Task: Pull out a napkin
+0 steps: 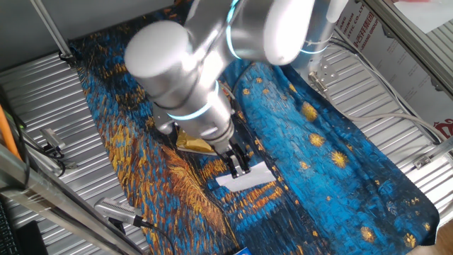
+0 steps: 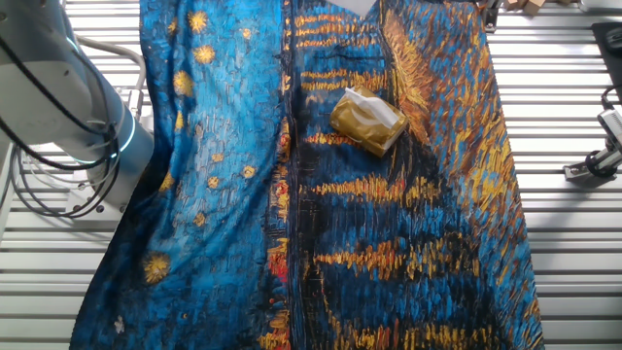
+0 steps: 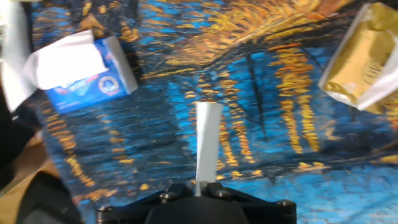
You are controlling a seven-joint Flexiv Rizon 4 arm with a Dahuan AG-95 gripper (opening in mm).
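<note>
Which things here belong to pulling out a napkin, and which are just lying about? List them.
Job in hand:
- napkin, pinched in the tool
- gold-tan packet, likely its source

Lying about:
- blue tissue pack
- starry painted cloth underneath

Landmark: the packet (image 2: 367, 121), lying on the cloth (image 2: 233, 194) that covers the tabletop (image 2: 564, 253).
Napkin (image 3: 206, 146): pinched at its near end in my hand (image 3: 200, 185); in the hand view it runs away from me, well apart from the packet (image 3: 362, 57), which lies at the upper right.
My hand from one fixed view: my hand (image 1: 238, 167) sits just beside the packet (image 1: 192, 144), with the napkin (image 1: 245, 177) in the fingertips, well above the cloth.
Tissue box (image 3: 87, 68): upper left in the hand view, across the napkin from the packet.
</note>
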